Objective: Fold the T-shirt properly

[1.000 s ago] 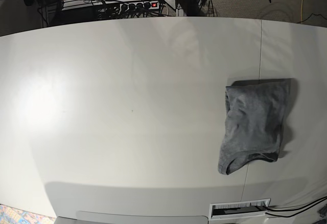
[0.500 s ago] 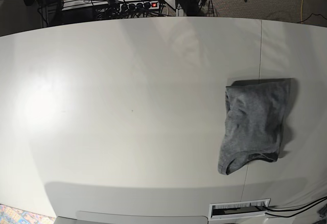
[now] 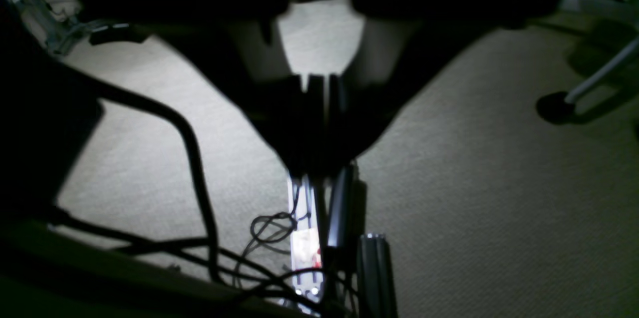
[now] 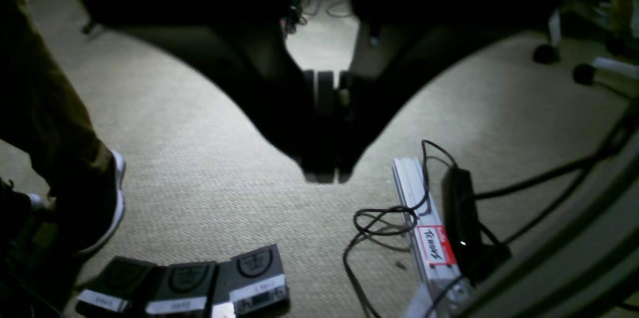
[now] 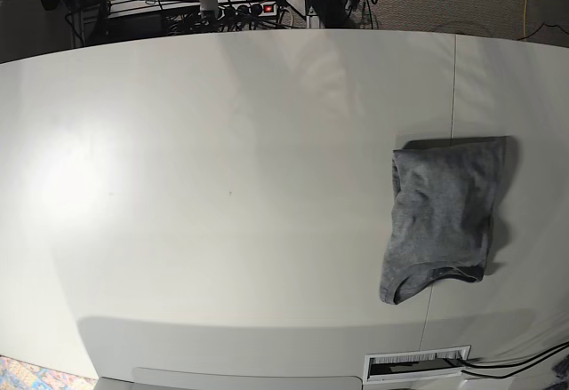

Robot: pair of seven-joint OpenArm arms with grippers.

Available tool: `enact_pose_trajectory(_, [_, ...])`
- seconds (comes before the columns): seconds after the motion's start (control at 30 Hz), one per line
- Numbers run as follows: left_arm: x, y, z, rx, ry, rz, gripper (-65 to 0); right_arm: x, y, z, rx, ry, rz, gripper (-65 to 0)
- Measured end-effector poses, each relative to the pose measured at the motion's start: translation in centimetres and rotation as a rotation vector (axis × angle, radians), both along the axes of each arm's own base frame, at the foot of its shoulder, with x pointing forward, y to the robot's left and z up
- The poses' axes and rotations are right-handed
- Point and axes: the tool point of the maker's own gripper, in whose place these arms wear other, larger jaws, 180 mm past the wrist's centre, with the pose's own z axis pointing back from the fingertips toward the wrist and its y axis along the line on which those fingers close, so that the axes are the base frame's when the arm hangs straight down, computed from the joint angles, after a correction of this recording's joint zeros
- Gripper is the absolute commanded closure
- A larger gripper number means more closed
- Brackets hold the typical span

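Soft grey T-shirt (image 5: 442, 215), seemingly folded, smooth table (image 5: 222, 186)

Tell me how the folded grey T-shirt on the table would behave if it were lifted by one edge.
The T-shirt looks like soft knit with wrinkles and an uneven lower edge, so it would probably droop and come unfolded. It lies flat and thin, so it is likely light. On the smooth white table, a push might slide or bunch it.

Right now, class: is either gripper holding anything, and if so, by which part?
Nothing is held. The left gripper and right gripper are shut and empty over the floor; the T-shirt lies folded on the table.
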Motion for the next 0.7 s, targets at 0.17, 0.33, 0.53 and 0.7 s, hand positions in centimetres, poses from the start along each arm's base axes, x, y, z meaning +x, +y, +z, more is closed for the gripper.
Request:
enact_pose_trajectory(0.17, [-0.07, -0.14, 0.00, -0.002, 0.004, -0.001, 0.0, -0.26, 0.42, -0.03, 0.009, 0.001, 0.004, 0.0])
enact_pose_trajectory(0.33, [-0.19, -0.14, 0.01, -0.002, 0.006, 0.000, 0.0, -0.03, 0.09, -0.02, 0.001, -0.008, 0.005, 0.0])
enact_pose_trajectory(0.53, [-0.19, -0.19, 0.02, -0.003, 0.006, 0.000, 0.0, 0.08, 0.18, -0.04, 0.005, -0.014, 0.005, 0.0])
enact_pose_trajectory(0.7, [-0.09, -0.41, 0.01, -0.003, 0.003, 0.003, 0.0, 0.13, 0.20, -0.05, 0.003, -0.019, 0.005, 0.0])
